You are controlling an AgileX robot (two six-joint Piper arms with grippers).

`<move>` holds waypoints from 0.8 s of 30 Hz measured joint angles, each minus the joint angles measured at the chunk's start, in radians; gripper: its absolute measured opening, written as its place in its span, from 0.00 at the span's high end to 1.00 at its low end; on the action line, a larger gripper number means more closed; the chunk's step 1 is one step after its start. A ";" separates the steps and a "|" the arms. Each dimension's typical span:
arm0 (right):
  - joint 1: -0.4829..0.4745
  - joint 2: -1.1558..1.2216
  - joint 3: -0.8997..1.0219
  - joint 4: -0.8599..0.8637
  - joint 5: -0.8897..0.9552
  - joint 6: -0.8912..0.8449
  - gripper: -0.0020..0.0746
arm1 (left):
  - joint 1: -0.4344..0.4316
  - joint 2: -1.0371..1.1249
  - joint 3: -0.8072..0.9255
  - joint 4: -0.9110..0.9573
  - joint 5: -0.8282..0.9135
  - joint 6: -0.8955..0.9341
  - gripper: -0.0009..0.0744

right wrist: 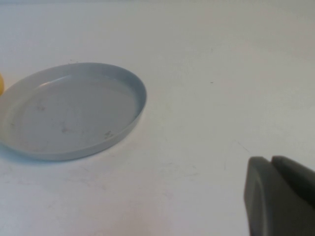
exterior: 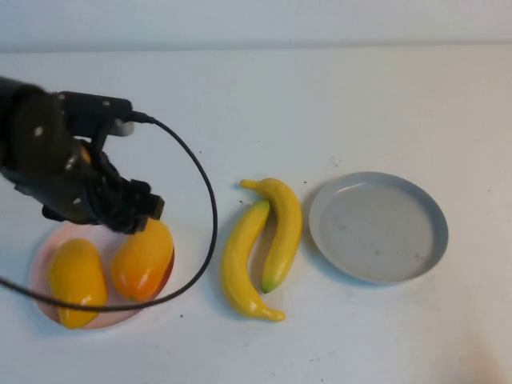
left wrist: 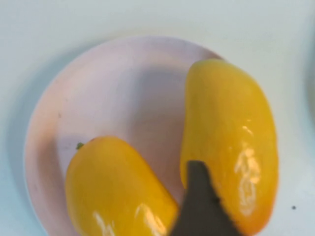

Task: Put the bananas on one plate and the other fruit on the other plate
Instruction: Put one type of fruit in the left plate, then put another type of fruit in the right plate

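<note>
My left gripper [exterior: 120,210] hangs over the pink plate [exterior: 44,248] at the near left; I cannot tell how wide its jaws stand, and one dark fingertip [left wrist: 199,206] lies against the two mangoes [exterior: 142,258] on that plate. My right gripper [right wrist: 280,196] is closed on nothing, low over bare table right of the grey-blue plate [exterior: 428,210]. The two bananas [exterior: 282,228] lie touching between the plates, with open table on the far side.
</note>
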 joint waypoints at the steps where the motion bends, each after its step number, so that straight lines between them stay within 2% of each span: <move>1: 0.000 0.000 0.000 0.000 0.000 0.000 0.99 | -0.001 -0.054 0.041 -0.002 -0.034 0.000 0.43; 4: 0.000 0.000 0.000 0.000 0.000 0.000 0.99 | -0.004 -0.203 0.161 -0.002 -0.114 0.000 0.78; 6: 0.000 0.000 0.000 0.000 0.000 0.000 0.99 | -0.005 -0.302 0.245 -0.002 -0.160 0.000 0.90; 9: 0.000 0.000 0.000 0.000 0.000 0.000 0.99 | -0.005 -0.445 0.351 -0.002 -0.215 -0.002 0.96; 15: 0.000 0.000 0.000 0.000 0.000 0.000 0.99 | -0.005 -0.757 0.537 -0.002 -0.321 -0.011 0.98; 20: 0.000 0.000 0.000 0.000 0.000 0.000 0.99 | -0.005 -0.924 0.655 0.012 -0.351 -0.015 0.99; 24: 0.000 0.000 0.000 0.000 0.000 0.000 0.99 | -0.005 -0.968 0.704 0.076 -0.322 -0.013 0.99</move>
